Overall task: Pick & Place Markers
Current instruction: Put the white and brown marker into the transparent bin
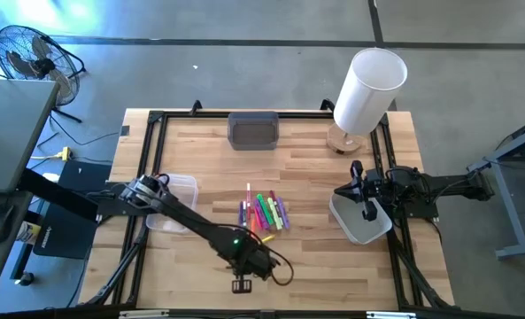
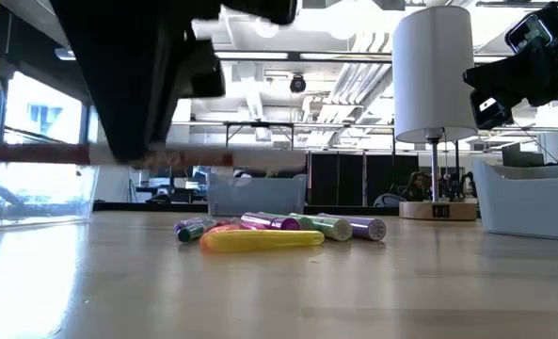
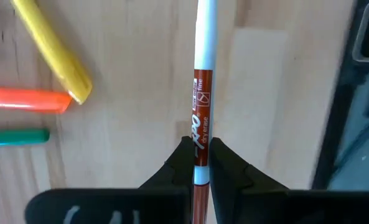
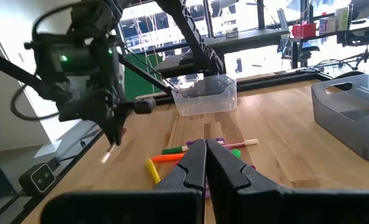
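Observation:
Several markers [image 1: 264, 213] in green, yellow, pink, purple and orange lie in a loose pile at the table's middle, also seen as the pile of markers [image 2: 279, 228] in the low view. My left gripper [image 1: 242, 283] hovers near the table's near edge, in front of the pile, shut on a red-and-white dry-erase marker [image 3: 201, 93]. The left wrist view shows a yellow marker [image 3: 50, 46], an orange one [image 3: 25, 99] and a green one [image 3: 16, 137] on the wood beside it. My right gripper [image 4: 206, 158] is shut on nothing and waits over the white bin [image 1: 361, 226] at the right. My left gripper pinches the dry-erase marker between its two fingers [image 3: 228, 165], on the printed barrel [image 3: 200, 134], with marker showing on both sides of the pinch. The fingers come from above, pointing down, and lie across the marker. It is lifted clear of the table and held level [image 2: 71, 153].
A clear plastic container [image 1: 178, 197] stands at the table's left beside the left arm. A grey bin [image 1: 253, 130] sits at the far edge and a white lamp [image 1: 368, 84] at the far right corner. Bare wood lies between the pile and the near edge.

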`<state>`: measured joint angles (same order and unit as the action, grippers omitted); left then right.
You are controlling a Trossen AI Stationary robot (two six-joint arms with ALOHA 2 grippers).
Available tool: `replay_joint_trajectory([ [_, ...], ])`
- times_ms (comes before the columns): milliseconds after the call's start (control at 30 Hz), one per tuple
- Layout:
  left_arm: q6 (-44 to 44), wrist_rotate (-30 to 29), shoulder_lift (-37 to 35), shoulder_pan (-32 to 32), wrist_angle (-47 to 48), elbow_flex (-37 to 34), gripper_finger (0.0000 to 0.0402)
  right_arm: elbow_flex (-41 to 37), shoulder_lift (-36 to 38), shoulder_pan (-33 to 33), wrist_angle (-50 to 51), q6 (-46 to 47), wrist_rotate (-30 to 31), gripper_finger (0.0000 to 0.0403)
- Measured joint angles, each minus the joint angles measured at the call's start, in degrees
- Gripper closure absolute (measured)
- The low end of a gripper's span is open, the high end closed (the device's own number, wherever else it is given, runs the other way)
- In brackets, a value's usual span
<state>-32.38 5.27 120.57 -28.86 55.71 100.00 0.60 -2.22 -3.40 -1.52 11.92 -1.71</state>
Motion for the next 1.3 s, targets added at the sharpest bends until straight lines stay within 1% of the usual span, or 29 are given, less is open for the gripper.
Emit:
replay_joint_trajectory([
  [167,-7.48,-5.47,-0.88,-0.04,6.77,3.93,0.0384,-0.01,0.0,-0.02,0.0,-0.01,0.01,0.0402],
  [300,-15.82,-6.68,-3.32,2.18,12.25,4.73,0.0384,-0.01,0.0,0.0,0.0,0.0,0.02,0.0402],
  [400,-22.35,-8.73,-5.02,5.56,18.74,4.6,0.0384,0.0,0.0,0.0,0.0,-0.02,0.02,0.0402],
  [500,-26.29,-10.71,-7.17,9.49,24.61,4.66,0.0384,-0.01,-0.02,-0.02,0.0,-0.02,0.01,0.0402],
  [600,-31.91,-10.71,-8.06,14.76,29.16,4.66,0.0382,0.0,0.0,-0.02,0.0,0.0,0.0,0.0402],
  [633,-33.52,-10.73,-8.22,16.43,31.06,4.63,0.0375,0.0,-0.01,-0.01,0.0,-0.01,0.0,0.0402],
  [700,-35.42,-10.01,-8.87,20.07,34.4,4.58,0.0358,0.0,0.0,0.0,0.0,-0.02,0.02,0.0402],
  [800,-34.88,-10.17,-9.5,24.33,34.06,3.16,0.0344,0.0,-0.02,0.0,0.0,0.0,0.02,0.0402],
  [867,-32.57,-10.73,-10.95,25.9,34.03,1.05,0.0351,-0.01,-0.02,-0.02,0.0,-0.02,0.02,0.0402],
  [933,-31.26,-10.9,-12.67,27.55,34.13,-1.16,0.0368,-0.02,-0.02,0.0,0.0,0.0,0.02,0.0402],
  [1033,-30.63,-12.64,-18.11,28.37,32.48,-8.37,0.0387,-0.02,-0.02,0.0,0.02,0.0,0.02,0.0402],
  [1100,-31.12,-13.11,-22.66,28.8,27.81,-13.23,0.0387,-0.02,-0.04,0.0,-0.02,-0.02,0.02,0.0402],
  [1167,-33.04,-13.09,-28.76,28.61,28.86,-20.05,0.038,-0.01,-0.15,-0.02,0.01,-0.01,0.02,0.0402],
  [1200,-34.3,-12.96,-31.07,28.41,28.23,-22.38,0.0374,-0.01,-0.11,0.0,0.0,-0.02,0.02,0.0402],
  [1233,-35.74,-12.3,-33.33,28.43,25.1,-24.79,0.0368,-0.02,-0.04,0.0,-0.01,-0.01,0.0,0.0402],
  [1300,-39.39,-11.82,-39.38,27.99,24.23,-30.69,0.0361,-0.02,-0.18,-0.02,0.02,0.0,0.02,0.0402],
])
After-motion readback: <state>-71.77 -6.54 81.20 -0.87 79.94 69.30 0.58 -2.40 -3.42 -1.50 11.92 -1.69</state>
